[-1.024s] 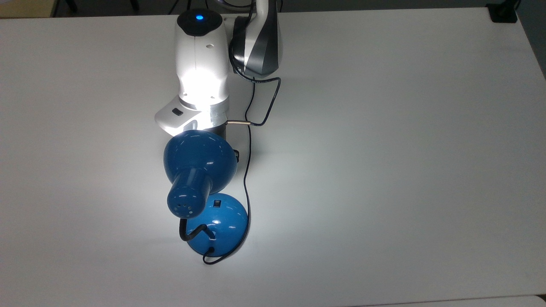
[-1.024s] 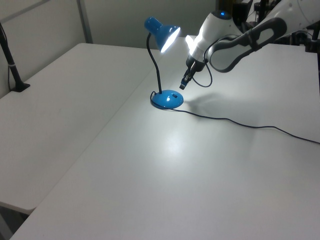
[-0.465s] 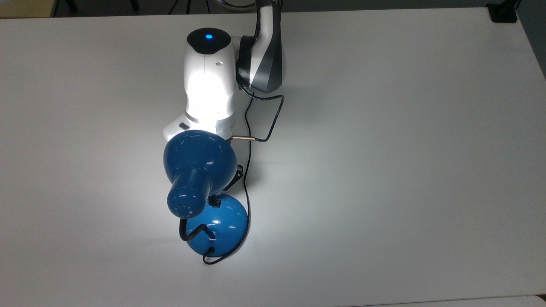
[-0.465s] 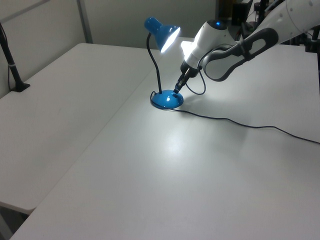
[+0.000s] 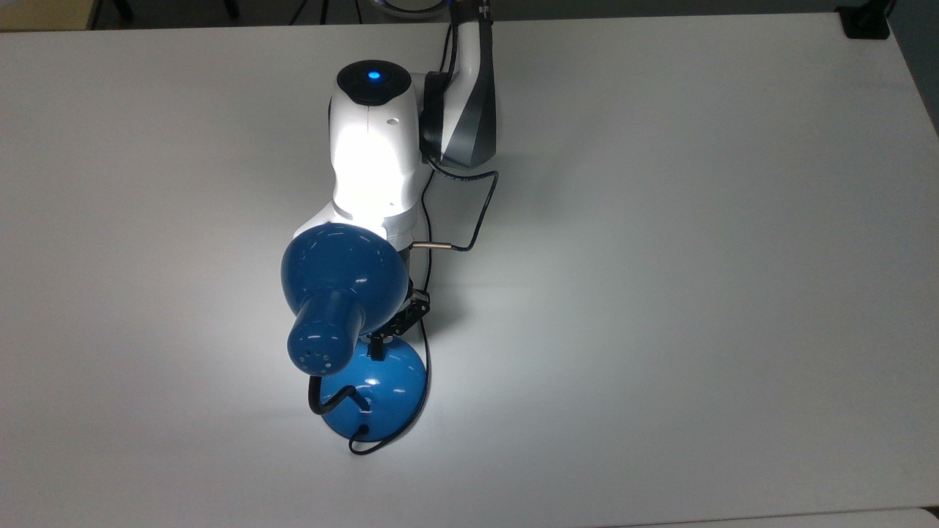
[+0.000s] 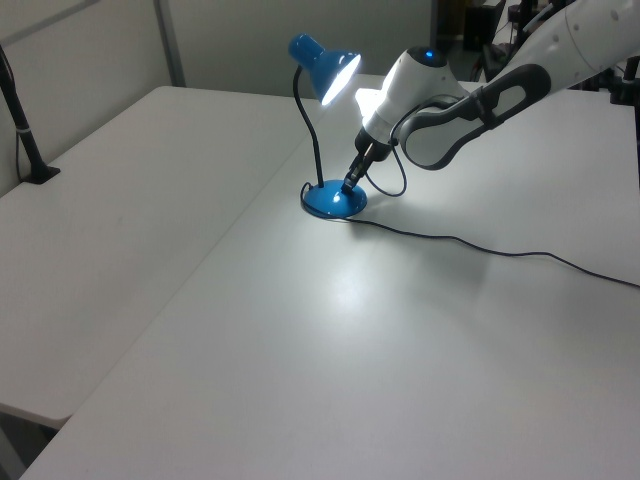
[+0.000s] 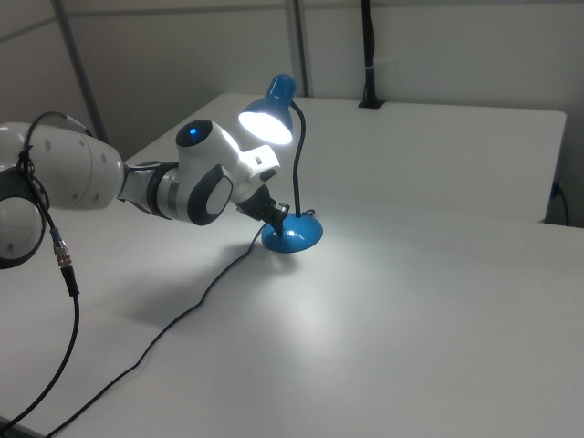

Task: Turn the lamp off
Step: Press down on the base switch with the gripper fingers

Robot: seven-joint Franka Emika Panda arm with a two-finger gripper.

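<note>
The glossy blue lamp (image 5: 341, 282) stands lit on the white table (image 5: 660, 293), its shade (image 6: 326, 65) shining on my arm's white wrist. Its domed base (image 5: 385, 396) sits below the shade in the top view. My gripper (image 5: 376, 345) points down with its black fingers together, the tip resting on the upper edge of the base where the small switch sits, and the tip covers the switch. In the left view the gripper (image 6: 349, 184) touches the base (image 6: 335, 201) from the right. In the right view the gripper (image 7: 277, 215) meets the base (image 7: 294, 234) from the left.
The lamp's thin black cord (image 6: 480, 245) trails across the table from the base, passing beside my gripper (image 5: 424, 345). A black clamped post (image 6: 25, 140) stands at the left view's left table edge. A black object (image 5: 866, 22) sits at the top view's upper right corner.
My arm has moved toward the lamp base and lowered. The gripper tip went from hovering beside the shade to touching the base at the switch. The lamp stays lit.
</note>
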